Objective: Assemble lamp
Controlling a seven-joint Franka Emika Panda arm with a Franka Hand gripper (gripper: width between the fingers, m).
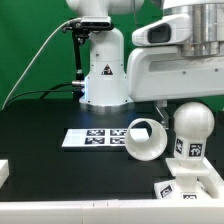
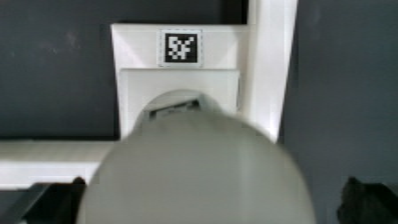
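Note:
The round bulb (image 1: 190,124) stands upright on its stem over the flat square base (image 1: 196,186) at the exterior view's right. The tapered shade (image 1: 145,140) lies on its side beside them, its opening facing the camera. In the wrist view the bulb (image 2: 199,160) fills the space between my gripper's (image 2: 210,206) dark fingertips (image 2: 54,200), which stand wide apart at either side of it, with a thin gap on one side. Beyond it is the tagged base (image 2: 178,60). The arm's white hand hangs above the bulb in the exterior view, and a finger shows below it, just left of the bulb.
The marker board (image 1: 92,138) lies flat beside the shade at mid table. The large white robot pedestal (image 1: 103,70) stands at the back. A white rail (image 2: 270,60) runs beside the base, and a white block (image 1: 3,172) sits at the exterior view's lower left.

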